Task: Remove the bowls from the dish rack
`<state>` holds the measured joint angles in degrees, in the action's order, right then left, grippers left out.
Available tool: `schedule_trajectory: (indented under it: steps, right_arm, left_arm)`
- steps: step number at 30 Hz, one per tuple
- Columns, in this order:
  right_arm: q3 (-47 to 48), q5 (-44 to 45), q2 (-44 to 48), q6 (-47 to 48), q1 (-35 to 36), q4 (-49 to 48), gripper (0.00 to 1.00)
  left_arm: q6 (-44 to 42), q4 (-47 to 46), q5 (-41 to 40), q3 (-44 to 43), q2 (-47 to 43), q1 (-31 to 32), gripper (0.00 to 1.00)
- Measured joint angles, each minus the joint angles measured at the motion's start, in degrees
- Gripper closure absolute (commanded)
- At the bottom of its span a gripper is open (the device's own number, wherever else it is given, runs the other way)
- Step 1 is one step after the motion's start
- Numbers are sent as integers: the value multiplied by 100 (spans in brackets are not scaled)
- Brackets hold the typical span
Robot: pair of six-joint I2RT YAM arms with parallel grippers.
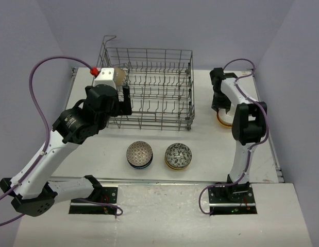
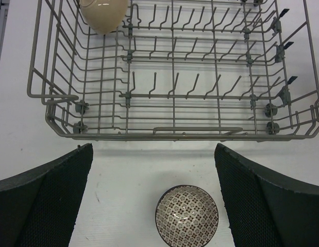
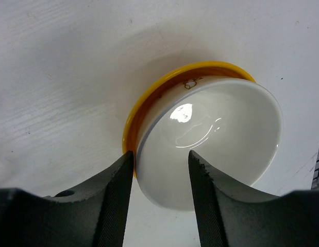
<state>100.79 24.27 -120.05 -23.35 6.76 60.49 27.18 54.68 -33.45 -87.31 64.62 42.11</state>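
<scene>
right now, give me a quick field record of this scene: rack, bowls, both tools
dish rack: on the table, holding one beige bowl in a back corner
out of rack: two patterned bowls on the table in front of it
right side: white bowl nested in an orange-yellow bowl
left tool: open, empty, facing the rack
right tool: open, jaws astride the white bowl's rim

The left arm (image 1: 71, 126) reaches forward, jaws wide — right arm (image 1: 247, 123) extended, jaws parted.
</scene>
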Motion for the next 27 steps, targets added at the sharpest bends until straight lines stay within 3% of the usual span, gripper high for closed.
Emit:
schedule_trajectory:
  steps: [10,13,17,20,27]
  right_arm:
    - [81,-173,310,-166,0,55,45]
    - [164,-247,470,-221,0,122,43]
    - [490,-409,826,-343,-4,203,33]
    - [455,-804,1333,-527,-7,-35,27]
    - [-1073,-1867,3329,-1294,0,-1174,23]
  left_arm:
    - [-98,57,-2,-192,155,2,0]
    - [-210,243,-46,-791,570,2,0]
    - [-385,326,-267,-1751,1360,0,0]
    - [-455,385,-549,-2072,1821,2,0]
    - [-1058,205,-1296,-2776,3270,-157,0]
